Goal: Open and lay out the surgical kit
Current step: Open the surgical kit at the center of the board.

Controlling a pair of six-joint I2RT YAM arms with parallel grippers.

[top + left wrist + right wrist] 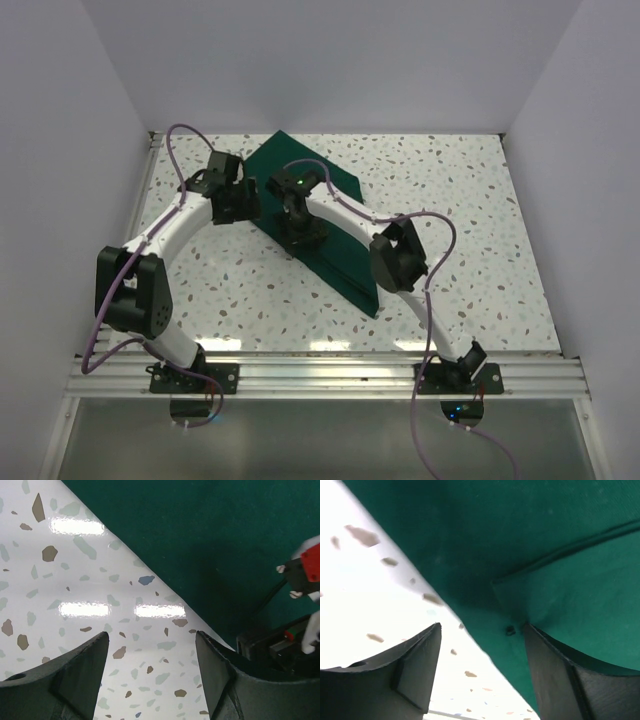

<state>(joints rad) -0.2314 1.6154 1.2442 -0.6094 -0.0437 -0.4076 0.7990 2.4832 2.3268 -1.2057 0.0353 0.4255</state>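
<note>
The surgical kit is a dark green cloth wrap lying folded on the speckled table, running from the back centre down to the right. No steel tray or instruments show. My left gripper is open at the wrap's left edge; in its wrist view the jaws straddle bare table beside the green cloth. My right gripper is open, low over the wrap's left edge; in its wrist view the jaws span the cloth's edge, with a fold flap by the right finger.
White walls enclose the table on the left, back and right. The speckled tabletop stretches to the right of the wrap. An aluminium rail with both arm bases runs along the near edge. The right arm's parts show in the left wrist view.
</note>
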